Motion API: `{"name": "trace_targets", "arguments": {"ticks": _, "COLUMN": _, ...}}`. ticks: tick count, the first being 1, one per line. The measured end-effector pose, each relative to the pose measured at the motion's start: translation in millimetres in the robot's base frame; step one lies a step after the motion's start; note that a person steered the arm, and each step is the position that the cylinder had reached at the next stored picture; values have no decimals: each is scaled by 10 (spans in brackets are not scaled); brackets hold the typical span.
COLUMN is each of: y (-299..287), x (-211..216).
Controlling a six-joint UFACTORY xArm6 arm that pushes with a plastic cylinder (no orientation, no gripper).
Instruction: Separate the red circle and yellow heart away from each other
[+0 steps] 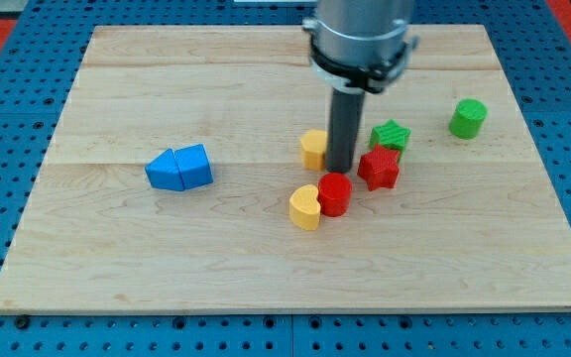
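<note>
The red circle (335, 193) sits near the board's middle, touching the yellow heart (305, 207) on its left side. My tip (341, 171) is just above the red circle in the view, close to its top edge, between a second yellow block (313, 148) on its left and a red star (379, 167) on its right. The rod hangs from the grey arm at the view's top.
A green star (392, 135) lies against the red star's upper side. A green cylinder (468, 118) stands at the right. Two blue blocks (179, 169) sit together at the left. The wooden board (117, 258) lies on a blue pegboard.
</note>
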State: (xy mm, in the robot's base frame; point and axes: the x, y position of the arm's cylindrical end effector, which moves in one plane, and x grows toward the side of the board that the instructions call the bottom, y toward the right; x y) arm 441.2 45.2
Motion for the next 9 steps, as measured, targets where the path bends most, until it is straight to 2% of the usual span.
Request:
{"name": "trace_targets", "arguments": {"ticks": 1, "y": -388, "x": -169}}
{"name": "trace_targets", "arguments": {"ticks": 2, "y": -407, "x": -128}}
{"name": "trace_targets", "arguments": {"ticks": 3, "y": -409, "x": 364}}
{"name": "trace_targets", "arguments": {"ticks": 4, "y": 144, "x": 497}}
{"name": "trace_targets", "arguments": {"ticks": 7, "y": -1328, "x": 891}}
{"name": "trace_targets", "arguments": {"ticks": 8, "y": -1304, "x": 1528}}
{"name": "trace_targets", "arguments": {"ticks": 9, "y": -1037, "x": 1661}}
